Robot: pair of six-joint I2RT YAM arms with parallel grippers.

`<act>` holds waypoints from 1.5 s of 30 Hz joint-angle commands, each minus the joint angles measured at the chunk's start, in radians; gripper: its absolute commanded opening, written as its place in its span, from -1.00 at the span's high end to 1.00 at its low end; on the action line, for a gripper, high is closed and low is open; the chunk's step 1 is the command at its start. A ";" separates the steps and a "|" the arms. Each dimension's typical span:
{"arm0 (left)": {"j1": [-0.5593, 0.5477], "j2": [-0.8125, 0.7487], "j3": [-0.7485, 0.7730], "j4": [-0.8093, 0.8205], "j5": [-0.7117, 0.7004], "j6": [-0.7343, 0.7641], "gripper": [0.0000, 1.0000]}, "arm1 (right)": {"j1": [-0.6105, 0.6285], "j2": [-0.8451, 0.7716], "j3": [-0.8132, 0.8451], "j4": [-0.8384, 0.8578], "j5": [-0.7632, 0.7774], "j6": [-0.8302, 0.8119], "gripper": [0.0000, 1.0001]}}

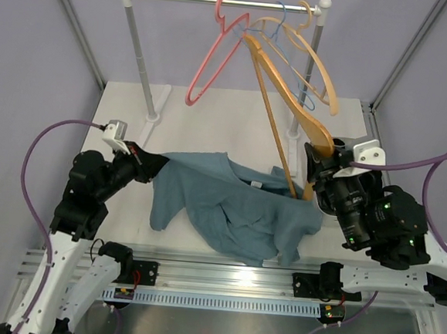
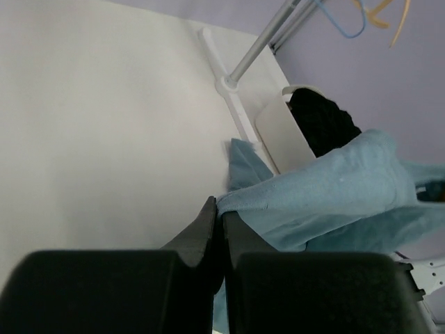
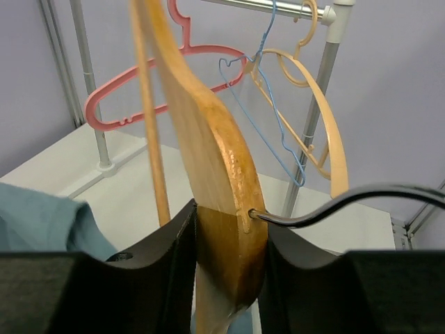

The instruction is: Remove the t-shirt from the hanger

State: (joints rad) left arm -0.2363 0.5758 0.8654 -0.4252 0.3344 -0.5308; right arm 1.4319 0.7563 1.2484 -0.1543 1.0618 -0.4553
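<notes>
Overhead, the left gripper (image 1: 148,166) pinched the left edge of the t-shirt (image 1: 220,205), which hung stretched above the table (image 1: 205,111) toward the right gripper (image 1: 321,161), itself clamped on the hanger (image 1: 289,101), whose long axis rose up-left toward the rack (image 1: 221,0), its lower end at the t-shirt's right side.

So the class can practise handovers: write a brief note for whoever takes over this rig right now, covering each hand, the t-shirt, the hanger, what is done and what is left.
Left hand: shut on the t-shirt at its left edge.
Right hand: shut on the hanger, holding it tilted above the table.
T-shirt: stretched above the table between the hands.
Done: most of the hanger is clear of the cloth.
Left: its lower end meets the shirt by the collar, and I cannot tell if it is free. Likely next: draw the hands apart.
</notes>
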 commanded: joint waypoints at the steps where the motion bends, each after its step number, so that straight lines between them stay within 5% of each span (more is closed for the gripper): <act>1: 0.008 0.055 -0.049 0.147 0.067 0.018 1.00 | -0.010 0.009 -0.012 0.249 0.035 -0.006 1.00; 10: 0.008 0.163 -0.045 0.122 0.006 0.041 0.99 | -0.011 0.172 0.089 0.306 -0.037 -0.068 1.00; 12: 0.008 0.177 -0.039 0.121 0.043 0.066 0.42 | -0.010 0.166 0.069 0.311 -0.054 -0.082 1.00; 13: 0.008 0.176 -0.034 0.120 0.087 0.075 -0.25 | -0.010 0.146 0.060 0.285 -0.071 -0.068 1.00; 17: 0.008 0.124 0.023 0.047 0.181 0.182 -0.97 | -0.011 0.048 0.031 0.100 -0.154 0.007 1.00; 23: 0.009 -0.008 0.242 -0.150 0.251 0.301 -0.98 | -0.010 -0.152 0.042 -0.270 -0.380 0.245 1.00; 30: 0.009 -0.039 0.532 -0.120 0.590 0.156 -0.98 | -0.010 -0.158 0.036 -0.525 -0.598 0.375 1.00; 33: 0.009 -0.037 0.557 -0.032 0.715 0.075 -0.98 | -0.011 -0.104 0.011 -0.559 -0.697 0.386 1.00; 45: 0.005 0.176 0.479 0.020 0.815 0.104 -0.98 | -0.010 0.043 -0.055 -0.461 -0.881 0.392 1.00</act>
State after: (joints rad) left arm -0.2314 0.6487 1.3888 -0.4267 1.0615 -0.4259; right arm 1.4254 0.7715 1.1664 -0.6899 0.2573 -0.0742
